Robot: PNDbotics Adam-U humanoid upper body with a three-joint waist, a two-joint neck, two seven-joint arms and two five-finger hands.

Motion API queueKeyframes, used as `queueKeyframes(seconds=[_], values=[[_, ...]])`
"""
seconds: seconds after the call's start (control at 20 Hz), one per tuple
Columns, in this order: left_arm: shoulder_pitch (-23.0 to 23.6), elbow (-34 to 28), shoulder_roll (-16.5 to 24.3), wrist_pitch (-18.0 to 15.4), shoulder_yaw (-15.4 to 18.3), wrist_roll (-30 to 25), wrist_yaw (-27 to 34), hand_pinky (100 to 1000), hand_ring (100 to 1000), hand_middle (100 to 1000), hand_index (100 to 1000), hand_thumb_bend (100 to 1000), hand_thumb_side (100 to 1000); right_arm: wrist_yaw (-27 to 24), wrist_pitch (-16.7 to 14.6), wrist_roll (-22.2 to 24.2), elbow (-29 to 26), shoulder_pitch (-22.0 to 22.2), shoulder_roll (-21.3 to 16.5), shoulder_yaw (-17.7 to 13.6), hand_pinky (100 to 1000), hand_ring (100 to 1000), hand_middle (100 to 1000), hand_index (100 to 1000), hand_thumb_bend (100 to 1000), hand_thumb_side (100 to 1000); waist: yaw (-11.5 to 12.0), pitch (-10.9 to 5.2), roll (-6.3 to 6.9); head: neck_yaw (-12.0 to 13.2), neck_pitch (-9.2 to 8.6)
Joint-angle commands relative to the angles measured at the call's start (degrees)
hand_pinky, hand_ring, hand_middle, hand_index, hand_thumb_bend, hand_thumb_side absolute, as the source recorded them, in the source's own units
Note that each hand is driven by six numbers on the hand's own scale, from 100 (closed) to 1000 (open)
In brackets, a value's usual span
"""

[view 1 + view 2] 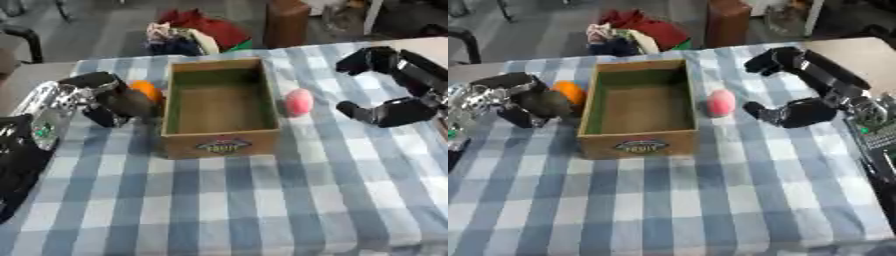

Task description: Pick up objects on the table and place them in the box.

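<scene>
Blue-and-white checked cloth covers the table (710, 200), where a box (637, 142) labelled "FRUIT" sits toward the far edge, the left hand (118, 100) curled round a dark brown object beside an orange ball (146, 90) at its left wall, and the spread right hand (798, 107) near a pink ball (720, 102).

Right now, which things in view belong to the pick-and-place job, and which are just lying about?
Job:
- box, open, nothing visible inside
- pink object, on the cloth right of the box
- orange object, left of the box, at the left hand
- dark brown object, in the left hand
- right hand, open near the pink object

Lying about:
- pile of fabric beyond the table
- checked tablecloth
</scene>
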Motion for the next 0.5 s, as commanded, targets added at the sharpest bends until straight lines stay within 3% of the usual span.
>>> queueKeyframes(seconds=[0.05, 0.25, 0.5], values=[[-3.3, -4.6, 1.1, 0.3, 0.7, 0.4, 2.0, 605, 443, 421, 585, 190, 100, 0.2, -0.2, 0.3, -0.3, -1.3, -0.3, 0.0, 803, 810, 726, 815, 371, 267, -0.2, -0.92, -0.07, 0.4, 0.27], [-7.6, -4.1, -1.9, -0.4, -1.3, -0.9, 1.2, 609, 453, 428, 600, 195, 100, 0.1, -0.4, 1.1, -0.1, -1.9, 0.4, 0.8, 803, 810, 727, 815, 372, 268, -1.2, -1.03, 0.04, 1.1, 0.27], [-11.4, 0.8, -8.1, -2.5, -3.1, -0.9, -2.1, 610, 459, 435, 607, 209, 100, -0.2, -0.9, 2.6, -0.1, -3.4, 1.8, 2.3, 804, 811, 730, 813, 373, 270, -3.5, -0.67, 0.21, 2.3, 0.21]])
